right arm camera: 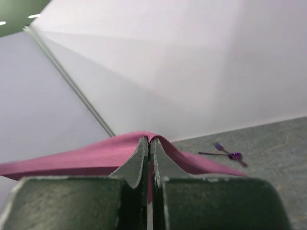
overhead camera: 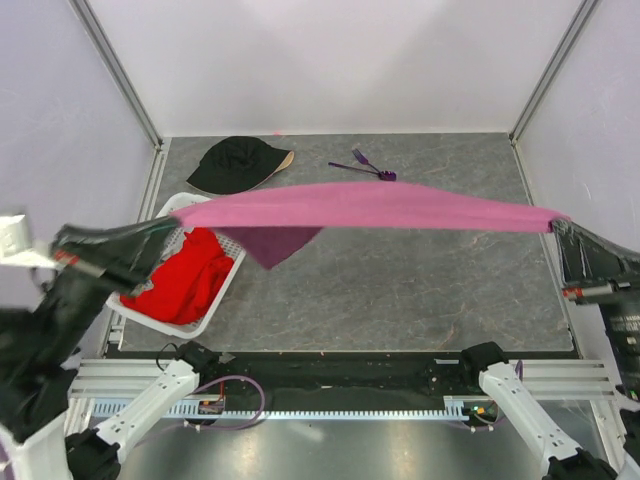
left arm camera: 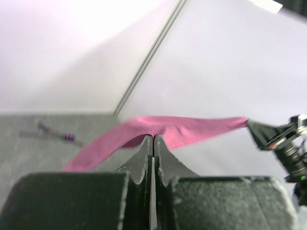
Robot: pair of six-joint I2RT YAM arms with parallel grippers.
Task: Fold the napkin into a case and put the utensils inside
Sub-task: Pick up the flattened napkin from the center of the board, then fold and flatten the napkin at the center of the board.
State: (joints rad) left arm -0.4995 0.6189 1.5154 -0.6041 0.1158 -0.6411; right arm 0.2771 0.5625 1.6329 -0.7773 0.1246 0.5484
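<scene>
Top external: napkin (overhead camera: 380,208) pinched taut btwn left pincer (overhead camera: 173,230) & right pincer (overhead camera: 558,222).

Plum-pink thin cloth napkin (overhead camera: 380,207): taut band spanning mid-frame above grey marbled tabletop (overhead camera: 420,285), darker corner drooping centre left; ends pinched by left gripper (overhead camera: 172,228) and right gripper (overhead camera: 556,222). Black fabric cap (overhead camera: 238,163), upper left. Thin purple plastic utensils (overhead camera: 365,166), upper centre, lying on tabletop. White lattice plastic basket (overhead camera: 190,327), left, holding red cloth (overhead camera: 185,275).
</scene>
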